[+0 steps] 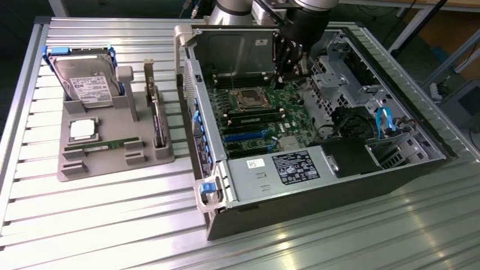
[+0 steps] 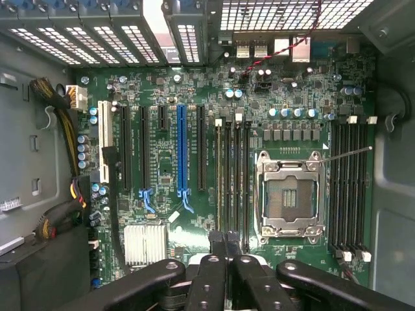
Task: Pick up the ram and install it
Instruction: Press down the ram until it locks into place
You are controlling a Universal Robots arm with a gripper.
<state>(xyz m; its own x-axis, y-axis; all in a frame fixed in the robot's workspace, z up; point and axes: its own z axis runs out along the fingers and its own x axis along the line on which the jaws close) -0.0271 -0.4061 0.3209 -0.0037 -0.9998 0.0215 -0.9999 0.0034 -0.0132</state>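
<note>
A metal table [image 1: 112, 225] holds everything. On the exterior view's left sits a grey tray [image 1: 112, 169]. At its far end a hard drive [image 1: 86, 79] stands tilted in a holder. Nearer than that lies a square silver chip [image 1: 82, 129]. Just nearer again lies the ram [image 1: 101, 145], a long thin green stick, on its long edge in the tray's slotted holders. A bigger green card [image 1: 156, 121] stands on its edge at the tray's right side.

To the exterior view's right is the open computer case [image 1: 315, 202]. Inside it lies the big green board [image 1: 262, 121] [image 2: 194, 194] with an empty square socket [image 1: 246, 99] [image 2: 288, 194].

The gripper [image 1: 289, 76] [image 2: 225, 243] hangs inside the case, over the far part of the board and well apart from the ram. Its jaws are pressed tight together and they hold nothing. In the wrist view, the tips sit by the end of the long black slots [image 2: 232, 175] beside the socket.
</note>
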